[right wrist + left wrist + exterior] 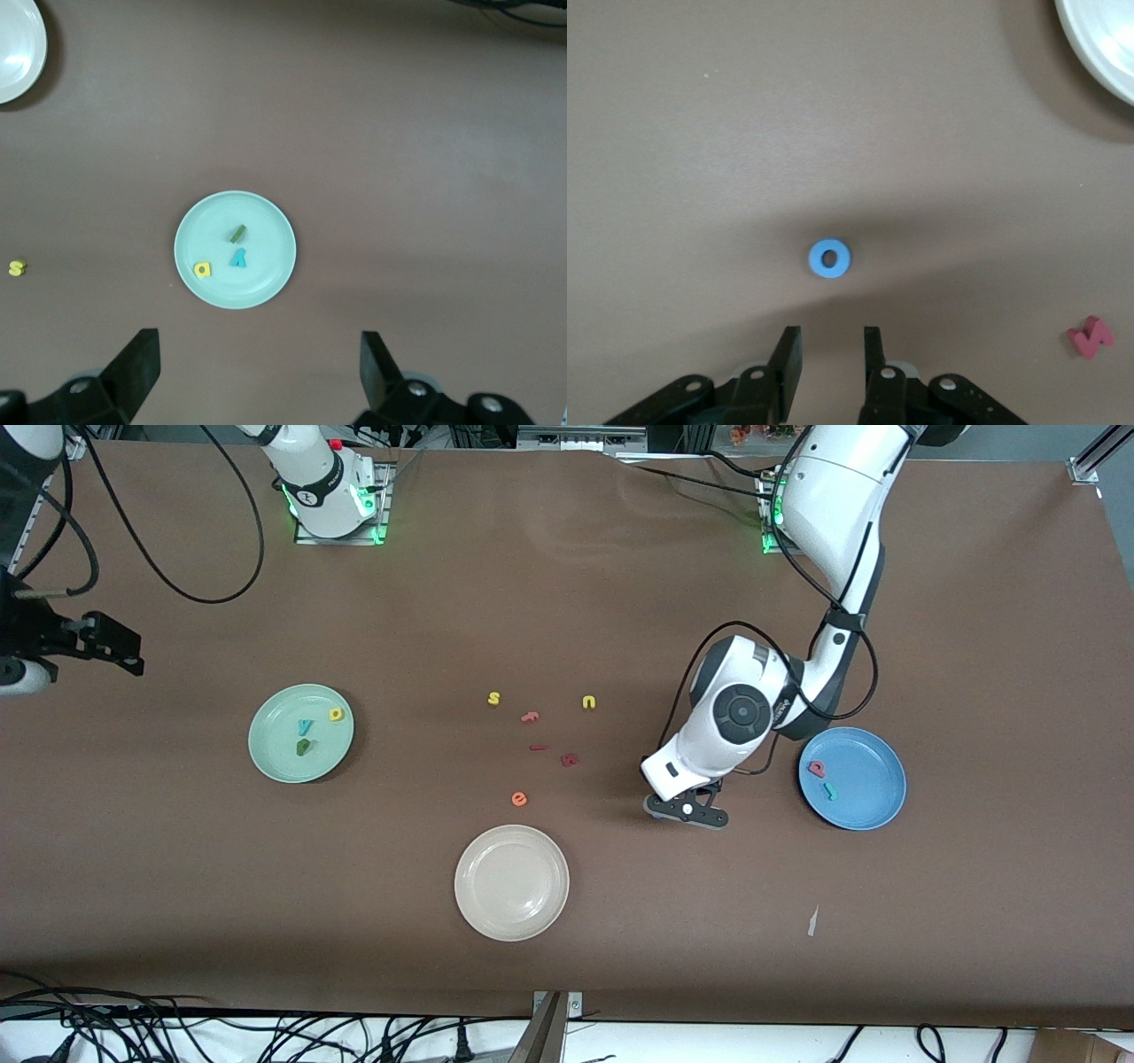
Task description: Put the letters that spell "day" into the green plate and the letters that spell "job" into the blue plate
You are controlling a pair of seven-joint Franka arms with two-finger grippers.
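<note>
Since the "b" (816, 769) and the "j" (829, 790) already lie in the blue plate (877, 806), the blue "o" (830, 258) looks like the last letter to go, and it lies flat on the surface (620, 957) under the left gripper (833, 332), in the middle band of the front view between the cream plate (511, 882) and the blue plate. It is a small foam ring, so I judge it very light, soft and easy to flick away; a pinch across its outer edge, with the jaws low against the surface, seems the surest hold. The left jaws stand a narrow gap apart with nothing between them. The green plate (275, 762) carries the "d" (336, 714), the "y" (306, 727) and the "a" (304, 747), so that word looks done. The right gripper (257, 341) waits high over the right arm's end, jaws spread wide and empty. The brown surface is matt and flat, with spare letters scattered near the centre of the front view and cables along the frame's lower edge
</note>
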